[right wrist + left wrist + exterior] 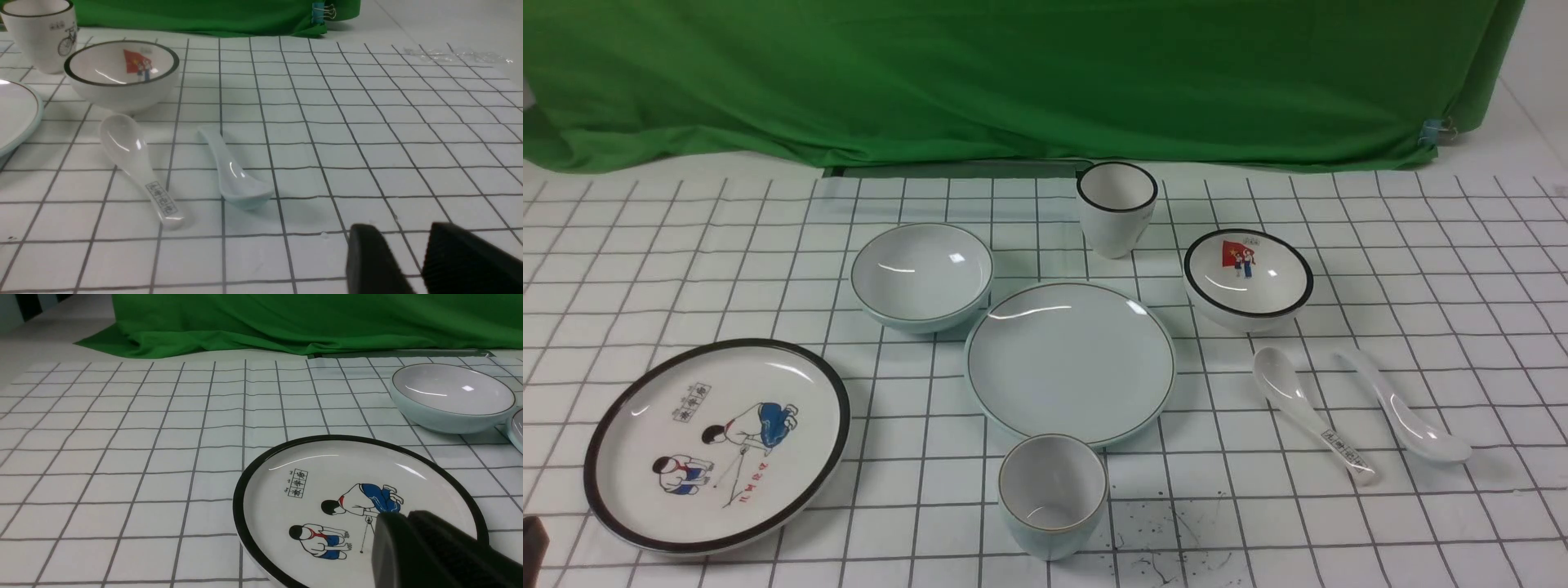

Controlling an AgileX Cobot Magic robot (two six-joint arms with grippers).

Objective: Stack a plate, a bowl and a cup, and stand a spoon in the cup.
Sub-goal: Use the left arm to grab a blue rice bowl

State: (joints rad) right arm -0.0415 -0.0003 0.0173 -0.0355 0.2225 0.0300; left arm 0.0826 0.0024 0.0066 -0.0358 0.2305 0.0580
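Plate: the plain pale blue-green round plate (1070, 359) lies flat mid-table on the white grid-lined cloth (1421, 269).
Bowl: the plain pale blue-green bowl (921, 273) sits upright just beyond the plate's left side. Their rims are close, but I cannot tell whether they touch.
Cup: the short handleless pale blue-green cup (1052, 494) stands upright just beside the plate's near rim.
Spoon: the plain glossy white ceramic soup spoon (1392, 404) lies hollow-up on the right, scoop end toward the robot. It is near the white spoon with a printed handle (1307, 408) but apart from it.
Other crockery: a black-rimmed cartoon plate (719, 445) near left, a red-flag bowl (1248, 278) right of the plate, and a taller black-rimmed white cup (1116, 208) behind.
Left claw (402, 526): pressed together, gripping nothing, by the cartoon plate.
Right claw (404, 245): fingers spread, nothing between them, nearer the robot than the spoons.
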